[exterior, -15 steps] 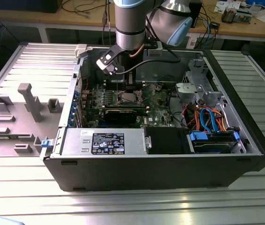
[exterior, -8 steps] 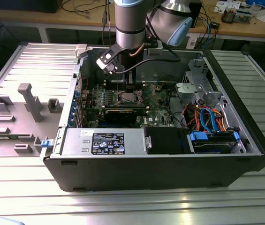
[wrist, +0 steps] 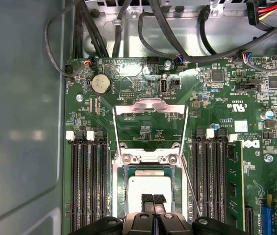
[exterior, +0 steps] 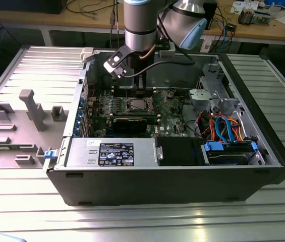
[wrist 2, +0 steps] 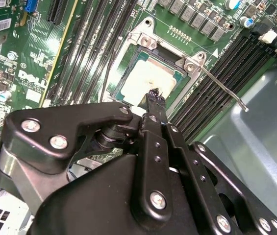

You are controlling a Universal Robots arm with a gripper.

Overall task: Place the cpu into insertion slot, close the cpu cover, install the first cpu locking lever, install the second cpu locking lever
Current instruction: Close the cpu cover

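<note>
The open computer case (exterior: pixel 157 176) lies on the ribbed metal worktop (exterior: pixel 132 222), and the arm (exterior: pixel 139 25) reaches down into it near the far wall. In the first wrist view the gripper (wrist: pixel 153 198) has its two fingers pressed together with only a seam between them and nothing held. It hangs over the near edge of the cpu (wrist: pixel 149 185), and contact cannot be judged. The cpu lies flat in the insertion slot (wrist: pixel 120 190), with its dull silver top showing. The cpu cover (wrist: pixel 150 104) is swung open, lying back over the green board beyond the slot, its window showing the board beneath. Memory slots (wrist: pixel 84 181) run close along both sides of the slot, leaving narrow lanes. The grey case wall (wrist: pixel 20 122) rises beyond the slots on one side. The second wrist view shows the gripper (wrist 2: pixel 154 95) from behind its black linkage. There a thin locking lever (wrist 2: pixel 224 88) stands free, slanting out over the memory slots beside the slot. The exterior view adds the long black expansion card (exterior: pixel 134 122) just in front of the slot.
</note>
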